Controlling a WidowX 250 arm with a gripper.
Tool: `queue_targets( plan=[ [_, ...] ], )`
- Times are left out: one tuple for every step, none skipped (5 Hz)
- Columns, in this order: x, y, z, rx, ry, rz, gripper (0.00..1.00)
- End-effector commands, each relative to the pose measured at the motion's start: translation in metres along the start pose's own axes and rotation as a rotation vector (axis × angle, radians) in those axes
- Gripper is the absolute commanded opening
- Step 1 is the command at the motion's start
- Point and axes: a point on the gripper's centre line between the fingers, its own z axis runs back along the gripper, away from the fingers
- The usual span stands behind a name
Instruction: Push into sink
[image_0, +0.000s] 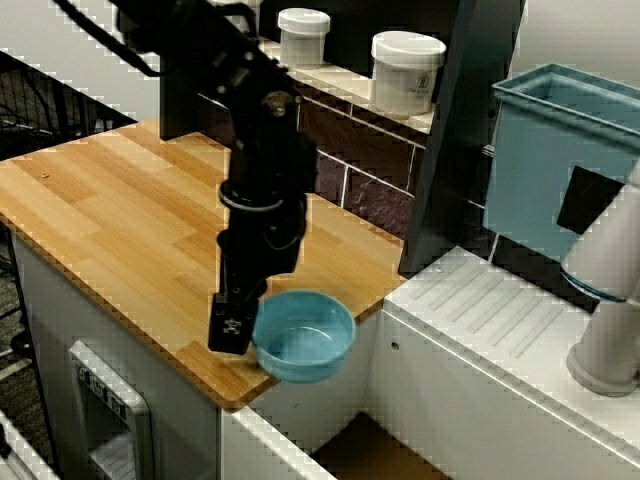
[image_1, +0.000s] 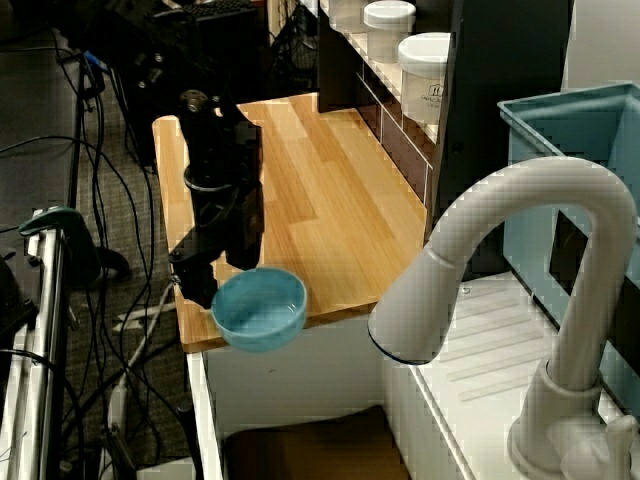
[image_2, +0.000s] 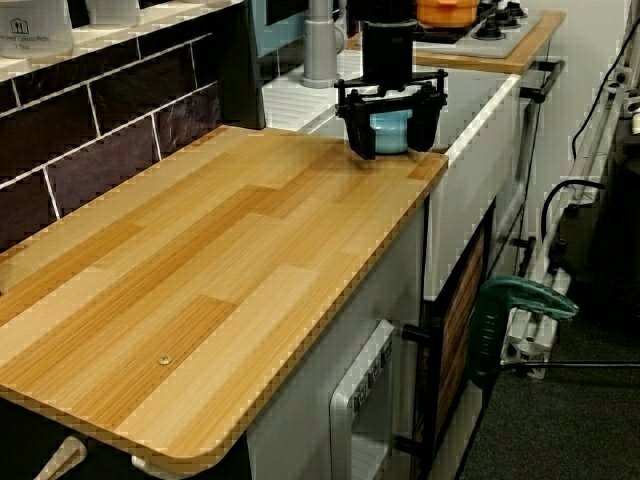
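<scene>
Pushing seems to be the step in hand: the gripper (image_2: 391, 135) is standing low on the wooden counter (image_0: 120, 215), with its jaws spread apart, both on the same side of the blue bowl (image_0: 303, 335) and not clenching it, probably so that it is sliding the bowl rather than carrying it. The bowl is sitting at the counter's corner and is already hanging partly over the edge, and the sink (image_0: 385, 455) is lying just below and beyond it.

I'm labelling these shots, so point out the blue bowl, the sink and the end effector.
blue bowl (image_0: 303, 335): view from above, inner floor.
sink (image_1: 300, 450): view past the faucet, brown floor.
end effector (image_2: 391, 135): view along the counter, between the fingertips.
</scene>
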Motion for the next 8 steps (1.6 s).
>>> queue_targets(
  plan=[
    [0.025, -0.004, 0.004, 0.004, -0.007, -0.042, 1.00],
    [0.043, -0.012, 0.005, -0.015, -0.002, -0.065, 1.00],
    [0.054, -0.011, 0.015, 0.070, -0.037, 0.005, 1.00],
    [0.050, -0.002, 0.027, 0.133, -0.070, 0.076, 1.00],
    [0.050, -0.002, 0.027, 0.133, -0.070, 0.076, 1.00],
    [0.050, -0.002, 0.027, 0.133, -0.070, 0.076, 1.00],
    [0.050, -0.002, 0.027, 0.133, -0.070, 0.076, 1.00],
    [0.050, -0.002, 0.027, 0.133, -0.070, 0.076, 1.00]
  ],
)
